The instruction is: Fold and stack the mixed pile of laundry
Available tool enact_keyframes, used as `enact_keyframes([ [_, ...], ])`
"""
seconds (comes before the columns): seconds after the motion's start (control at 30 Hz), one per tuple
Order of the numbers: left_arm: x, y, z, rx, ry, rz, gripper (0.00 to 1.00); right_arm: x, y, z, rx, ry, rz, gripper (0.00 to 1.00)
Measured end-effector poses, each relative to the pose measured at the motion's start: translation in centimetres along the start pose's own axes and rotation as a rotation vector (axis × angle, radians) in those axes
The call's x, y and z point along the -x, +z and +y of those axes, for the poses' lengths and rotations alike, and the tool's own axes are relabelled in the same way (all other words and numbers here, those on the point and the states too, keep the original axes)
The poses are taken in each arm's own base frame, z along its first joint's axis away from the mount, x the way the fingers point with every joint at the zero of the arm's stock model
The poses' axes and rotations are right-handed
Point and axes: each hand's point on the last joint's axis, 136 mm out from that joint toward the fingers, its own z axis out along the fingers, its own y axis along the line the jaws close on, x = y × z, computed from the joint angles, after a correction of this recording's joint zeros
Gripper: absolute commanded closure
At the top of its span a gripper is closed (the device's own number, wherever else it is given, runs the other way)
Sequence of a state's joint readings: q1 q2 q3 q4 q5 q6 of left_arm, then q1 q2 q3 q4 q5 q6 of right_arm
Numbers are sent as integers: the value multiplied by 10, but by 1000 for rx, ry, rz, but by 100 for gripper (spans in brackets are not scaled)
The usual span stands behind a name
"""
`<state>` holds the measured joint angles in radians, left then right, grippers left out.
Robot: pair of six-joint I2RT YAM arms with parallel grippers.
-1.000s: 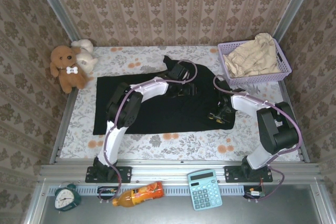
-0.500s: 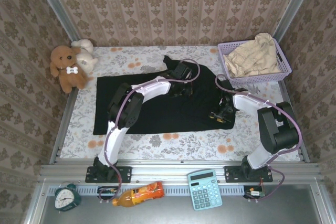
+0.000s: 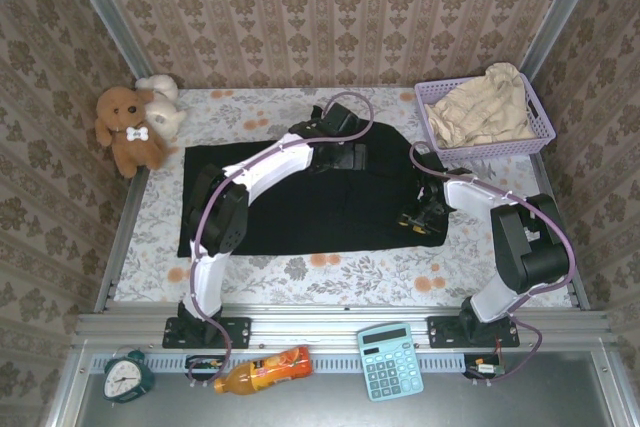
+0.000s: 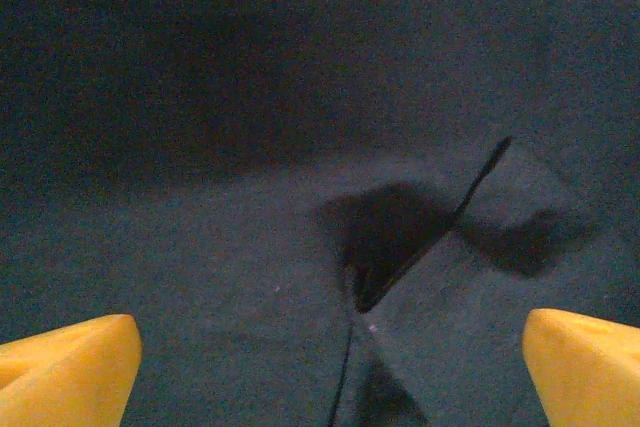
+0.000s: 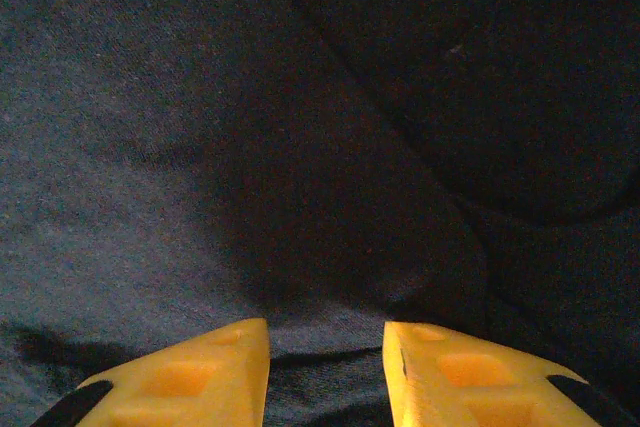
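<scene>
Black garment (image 3: 300, 202) spread flat mid-table, beige garment (image 3: 485, 107) in basket (image 3: 492, 152) | left gripper (image 4: 325, 367) jaws wide apart above cloth | right gripper (image 5: 325, 367) jaws narrowly apart, hold unclear | tip: pinch one edge, fold evenly

Top external: fixed high, behind arm bases, looking down and forward. Far off, whole black garment (image 3: 310, 197) in frame, table (image 3: 330, 269) showing all round it.

Left wrist: mounted on left gripper (image 4: 328, 322), close above garment, facing down at crease. Own yellow fingertips (image 4: 70, 372) sit in bottom corners.

Right wrist: mounted on right gripper (image 5: 320, 332), closer yet, lens almost on garment, weave visible.

Shared: all three on black garment. Top view takes in both wrist patches, left's toward garment's far edge, right's by garment's near right corner.
</scene>
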<state>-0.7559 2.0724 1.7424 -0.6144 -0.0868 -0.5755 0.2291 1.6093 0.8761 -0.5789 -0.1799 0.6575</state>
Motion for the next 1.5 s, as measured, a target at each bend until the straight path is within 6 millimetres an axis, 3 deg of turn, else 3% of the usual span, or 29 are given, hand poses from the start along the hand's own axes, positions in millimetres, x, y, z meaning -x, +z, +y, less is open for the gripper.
enact_keyframes([
  [0.17,-10,13,-4,-67,-33,24,23,0,0,0,0,0,0,63],
  [0.27,-25,30,-1,-140,-77,62,26,0,-2,0,0,-4,-2,63],
  [0.37,-32,36,5,-161,-102,82,39,3,-16,3,4,-24,-26,63],
  [0.53,-43,29,4,-195,-115,82,73,46,-65,43,96,-76,-171,63],
  [0.63,-52,26,6,-207,-127,92,75,75,-76,67,135,-90,-226,64],
  [0.73,-55,28,4,-214,-138,95,69,101,-59,83,143,-82,-235,66],
  [0.8,-56,29,-1,-223,-140,95,63,114,-35,86,129,-59,-213,66],
  [0.97,-50,44,-18,-246,-138,96,52,124,12,82,86,-8,-151,66],
  [1.03,-48,53,-24,-252,-134,101,50,124,21,80,76,11,-137,66],
  [1.17,-48,66,-27,-249,-135,114,48,131,18,83,92,29,-155,66],
  [1.33,-50,67,-28,-254,-144,122,61,131,17,83,93,39,-156,66],
  [1.5,-51,66,-31,-268,-159,134,87,133,18,81,95,44,-159,66],
])
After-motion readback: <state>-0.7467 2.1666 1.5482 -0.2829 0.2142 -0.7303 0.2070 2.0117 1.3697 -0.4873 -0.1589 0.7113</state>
